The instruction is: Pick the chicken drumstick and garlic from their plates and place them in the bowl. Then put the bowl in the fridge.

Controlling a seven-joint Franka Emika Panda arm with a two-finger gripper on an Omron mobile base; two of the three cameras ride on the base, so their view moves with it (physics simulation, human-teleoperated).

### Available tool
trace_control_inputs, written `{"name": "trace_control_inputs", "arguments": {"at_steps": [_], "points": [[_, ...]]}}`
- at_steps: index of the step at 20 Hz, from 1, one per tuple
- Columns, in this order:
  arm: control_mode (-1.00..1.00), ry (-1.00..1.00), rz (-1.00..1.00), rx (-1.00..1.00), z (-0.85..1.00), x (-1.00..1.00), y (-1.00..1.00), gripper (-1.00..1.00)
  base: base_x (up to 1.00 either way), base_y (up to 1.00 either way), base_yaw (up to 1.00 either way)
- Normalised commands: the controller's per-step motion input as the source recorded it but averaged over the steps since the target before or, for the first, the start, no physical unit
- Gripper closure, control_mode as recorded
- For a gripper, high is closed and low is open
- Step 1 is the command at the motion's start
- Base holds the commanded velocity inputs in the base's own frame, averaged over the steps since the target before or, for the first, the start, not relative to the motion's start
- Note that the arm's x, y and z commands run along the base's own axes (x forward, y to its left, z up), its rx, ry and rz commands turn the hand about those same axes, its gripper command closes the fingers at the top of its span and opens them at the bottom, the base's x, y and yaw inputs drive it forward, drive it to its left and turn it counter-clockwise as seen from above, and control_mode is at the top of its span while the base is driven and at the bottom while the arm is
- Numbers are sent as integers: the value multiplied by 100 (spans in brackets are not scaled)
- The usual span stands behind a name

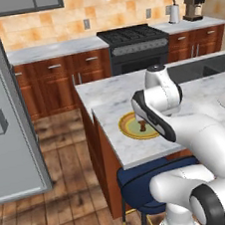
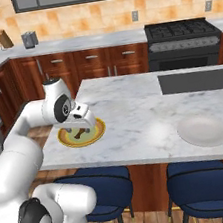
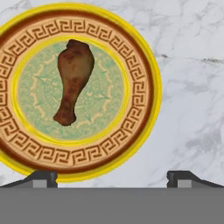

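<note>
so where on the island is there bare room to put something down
The widest bare patch is the marble between the green plate and the white plate, in front of the sink. A narrower strip runs behind the green plate to the far edge. It is crowded at the green plate: the drumstick lies there, the arm's open fingers above.

Glossy white rounded arm (image 1: 209, 142) segments; dark joint bands; small dark fingers (image 3: 43, 178).
</note>
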Motion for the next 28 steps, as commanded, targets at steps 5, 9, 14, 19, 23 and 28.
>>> {"name": "trace_control_inputs", "arguments": {"at_steps": [5,9,14,19,23,28], "points": [[100,0,0,0,0,0,0,-100,38,21,0],[100,0,0,0,0,0,0,-100,0,0,0],[100,0,0,0,0,0,0,-100,0,0,0],[100,0,0,0,0,0,0,-100,0,0,0],[-100,0,0,0,0,0,0,-100,0,0,0],[-100,0,0,0,0,0,0,-100,0,0,0]]}}
